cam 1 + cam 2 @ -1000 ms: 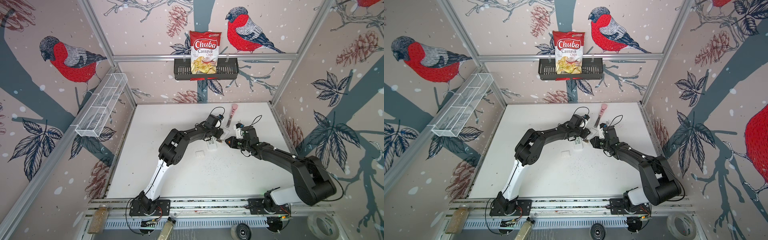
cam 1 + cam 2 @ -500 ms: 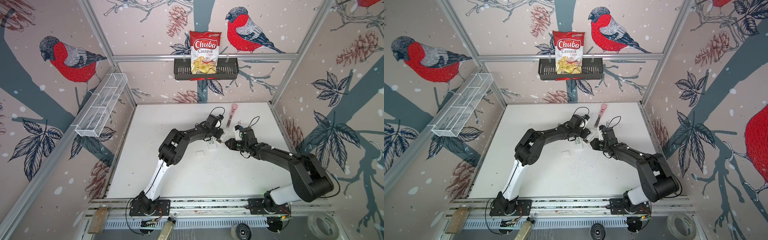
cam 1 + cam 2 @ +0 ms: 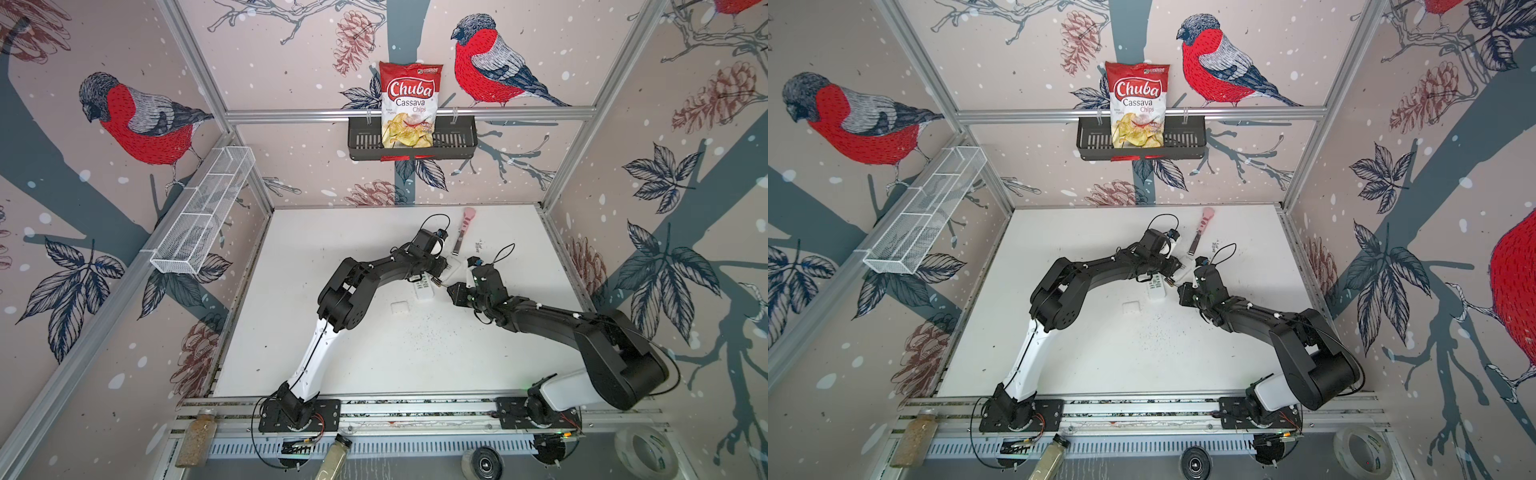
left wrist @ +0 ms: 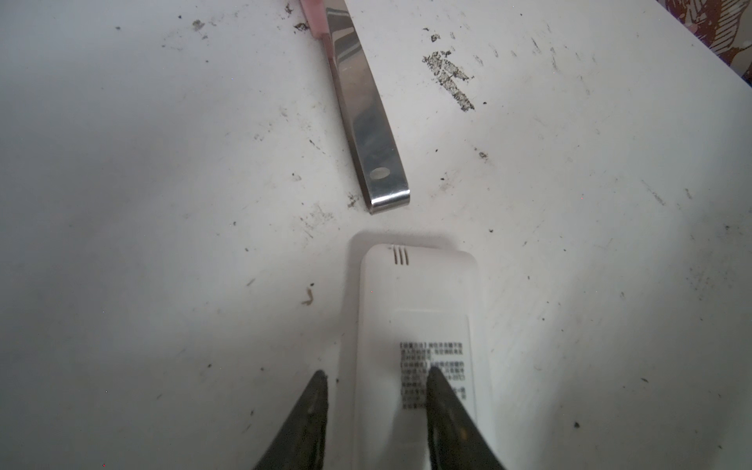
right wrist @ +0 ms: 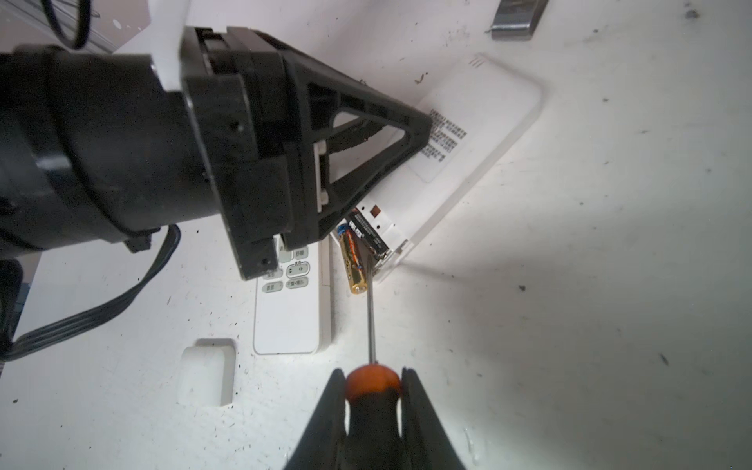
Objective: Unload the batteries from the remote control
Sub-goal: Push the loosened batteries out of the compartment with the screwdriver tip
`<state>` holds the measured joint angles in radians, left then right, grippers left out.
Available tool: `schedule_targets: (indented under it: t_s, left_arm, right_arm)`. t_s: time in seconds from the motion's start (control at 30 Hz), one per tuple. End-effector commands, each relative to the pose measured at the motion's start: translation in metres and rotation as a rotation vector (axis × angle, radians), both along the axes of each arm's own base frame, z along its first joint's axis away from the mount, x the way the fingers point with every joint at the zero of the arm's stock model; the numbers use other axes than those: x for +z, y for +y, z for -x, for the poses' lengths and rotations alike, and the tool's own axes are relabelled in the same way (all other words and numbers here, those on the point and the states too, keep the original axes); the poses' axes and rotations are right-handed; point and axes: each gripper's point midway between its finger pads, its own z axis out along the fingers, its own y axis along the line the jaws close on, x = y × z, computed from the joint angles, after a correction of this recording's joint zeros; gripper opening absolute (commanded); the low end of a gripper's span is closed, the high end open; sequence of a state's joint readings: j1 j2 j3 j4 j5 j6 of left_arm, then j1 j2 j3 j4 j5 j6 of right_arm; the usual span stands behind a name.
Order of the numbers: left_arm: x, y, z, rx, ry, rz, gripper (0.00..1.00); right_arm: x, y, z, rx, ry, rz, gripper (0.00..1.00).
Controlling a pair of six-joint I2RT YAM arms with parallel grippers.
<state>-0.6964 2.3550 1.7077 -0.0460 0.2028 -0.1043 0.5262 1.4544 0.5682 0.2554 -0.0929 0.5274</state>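
The right gripper (image 5: pixel 372 376), pinching the screwdriver (image 5: pixel 371 325), is shifting only slightly. Beyond its fingertips, the gold battery (image 5: pixel 353 264) is lying out and the dark battery (image 5: pixel 366 234) is sitting seated. The left gripper (image 4: pixel 376 378) is resting on the remote control (image 4: pixel 419 293).

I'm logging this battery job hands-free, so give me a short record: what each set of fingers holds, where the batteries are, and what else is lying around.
left fingers: resting on the face-down remote
right fingers: shut on the screwdriver, tip at the open compartment
dark battery: in the compartment
gold battery: lying beside the compartment
face-up remote: flat alongside
elsewhere: white cover, spatula
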Motion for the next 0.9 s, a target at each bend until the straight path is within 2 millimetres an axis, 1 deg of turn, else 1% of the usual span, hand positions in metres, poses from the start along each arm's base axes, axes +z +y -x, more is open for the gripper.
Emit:
schedule_targets:
  t_s: [0.0, 0.13, 0.27, 0.37, 0.63, 0.87]
  left_arm:
    - [-0.058, 0.042, 0.038, 0.004, 0.187, -0.228, 0.39]
    - [-0.058, 0.04, 0.038, 0.003, 0.188, -0.221, 0.39]
    - [-0.059, 0.039, 0.038, 0.0, 0.192, -0.216, 0.39]
    - [-0.059, 0.04, 0.039, 0.001, 0.192, -0.219, 0.39]
    - [-0.059, 0.041, 0.039, 0.004, 0.193, -0.216, 0.39]
    - [-0.062, 0.041, 0.041, 0.004, 0.198, -0.214, 0.39]
  right_arm:
    - [0.004, -0.026, -0.013, -0.154, -0.057, 0.062, 0.08]
    - [0.014, -0.031, -0.015, -0.179, -0.094, 0.063, 0.08]
    - [0.016, -0.03, -0.017, -0.177, -0.098, 0.06, 0.08]
    - [0.014, -0.023, -0.018, -0.15, -0.089, 0.036, 0.08]
    - [0.018, 0.003, -0.014, -0.025, -0.08, -0.062, 0.09]
    - [0.034, 0.012, -0.008, 0.031, -0.128, -0.137, 0.09]
